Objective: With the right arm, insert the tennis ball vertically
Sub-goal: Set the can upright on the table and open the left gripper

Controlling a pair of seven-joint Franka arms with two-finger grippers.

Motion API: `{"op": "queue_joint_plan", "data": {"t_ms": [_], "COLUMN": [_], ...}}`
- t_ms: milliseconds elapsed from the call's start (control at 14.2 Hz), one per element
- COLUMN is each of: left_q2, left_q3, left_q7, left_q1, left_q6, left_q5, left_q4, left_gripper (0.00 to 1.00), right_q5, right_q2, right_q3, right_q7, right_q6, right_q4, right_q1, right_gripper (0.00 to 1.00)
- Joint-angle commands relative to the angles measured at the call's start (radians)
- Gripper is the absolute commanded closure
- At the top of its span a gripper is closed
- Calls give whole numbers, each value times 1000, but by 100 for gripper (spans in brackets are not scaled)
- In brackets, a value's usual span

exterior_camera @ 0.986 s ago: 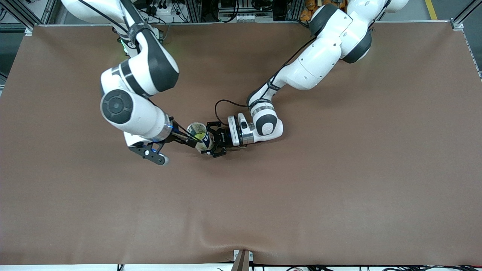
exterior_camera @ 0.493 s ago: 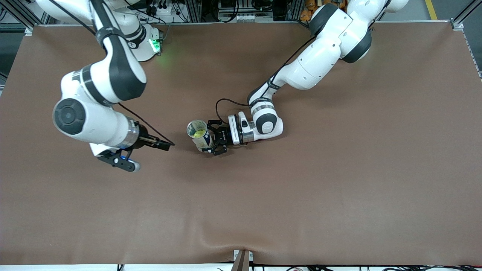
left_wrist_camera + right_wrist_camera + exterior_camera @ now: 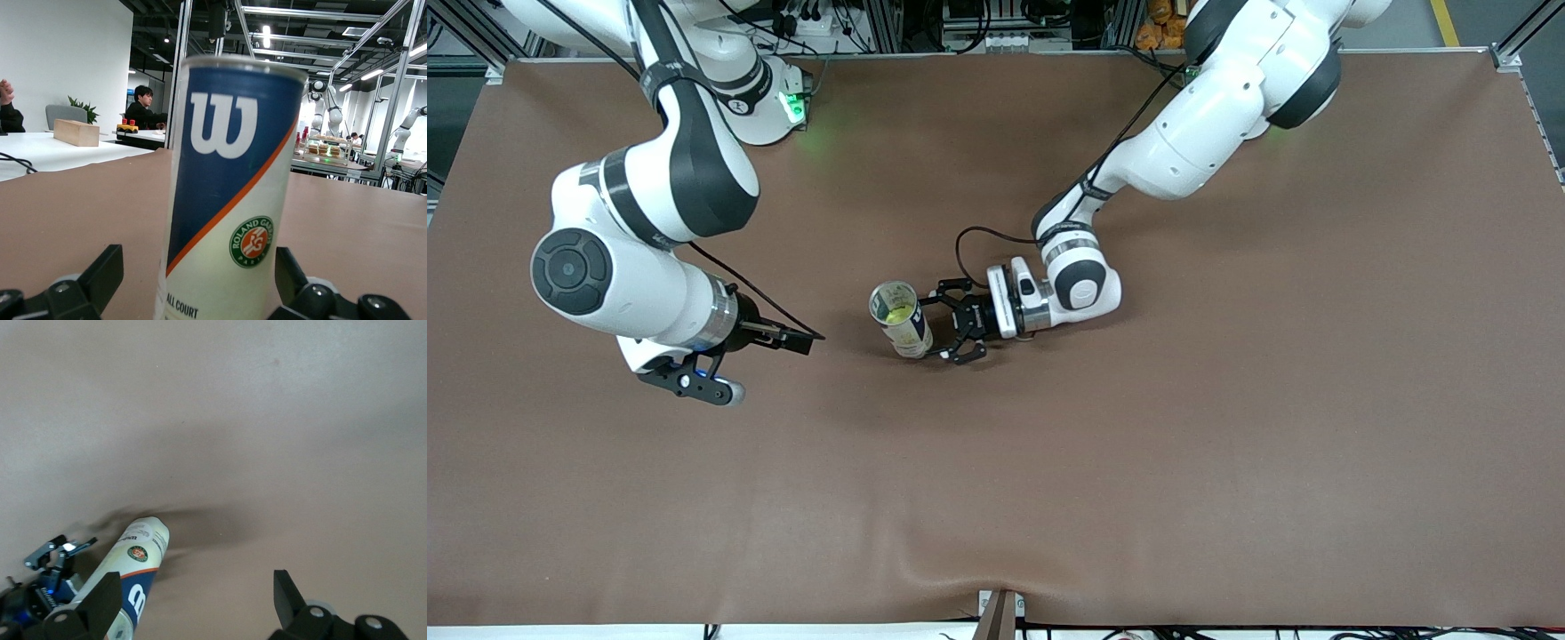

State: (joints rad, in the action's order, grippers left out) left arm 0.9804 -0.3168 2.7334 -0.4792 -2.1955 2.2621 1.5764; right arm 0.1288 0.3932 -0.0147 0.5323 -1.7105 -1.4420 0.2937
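A tall tennis ball can (image 3: 901,320) stands upright near the middle of the brown bench (image 3: 1227,444), its top uncapped, and a yellow-green tennis ball (image 3: 898,314) shows inside it through the mouth. The can's label is blue over white with an orange stripe, and in the left wrist view the can (image 3: 227,193) fills the middle of the frame, standing straight. The left gripper (image 3: 953,325) lies low over the bench just beside the can, toward the left arm's end of the bench; its black open-frame jaws stand apart, one to each side of the can's lower part, and do not clamp it, with a gap visible between the can and the claw tips. The right gripper (image 3: 800,338) hangs over bare bench well apart from the can, toward the right arm's end; it holds nothing. The front view shows its slim black fingers (image 3: 783,335) spread wide apart but seen edge-on, pointing toward the can. From the right wrist view the can (image 3: 137,583) is seen from above at a slant, with the left gripper (image 3: 57,553) beside it and the can's shadow falling across the bench (image 3: 267,420).
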Motion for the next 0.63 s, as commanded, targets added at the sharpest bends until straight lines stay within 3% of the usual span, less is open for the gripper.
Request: {"op": "queue_joint_plan", "data": {"t_ms": [0, 141, 282, 564], "left_q2": [-100, -143, -152, -166], "left_q3": [-13, -50, -53, -54], "left_q7": [86, 39, 25, -119], "left_q1": [62, 108, 125, 224], "left_q6": [11, 11, 11, 11], "left_q5": [-33, -44, -76, -326], "left_q4": [149, 233, 244, 251], "left_gripper": [0, 0, 0, 0], "right_q5": [-14, -15, -14, -14], "right_q2": [-56, -80, -128, -235], "right_q3": [10, 9, -16, -70], "right_q7": [-54, -97, -152, -343], "right_q6": [17, 26, 45, 46], "right_q4": [-44, -60, -99, -198], "right_q1": [-34, -48, -62, -134], "right_gripper": [0, 0, 0, 0]}}
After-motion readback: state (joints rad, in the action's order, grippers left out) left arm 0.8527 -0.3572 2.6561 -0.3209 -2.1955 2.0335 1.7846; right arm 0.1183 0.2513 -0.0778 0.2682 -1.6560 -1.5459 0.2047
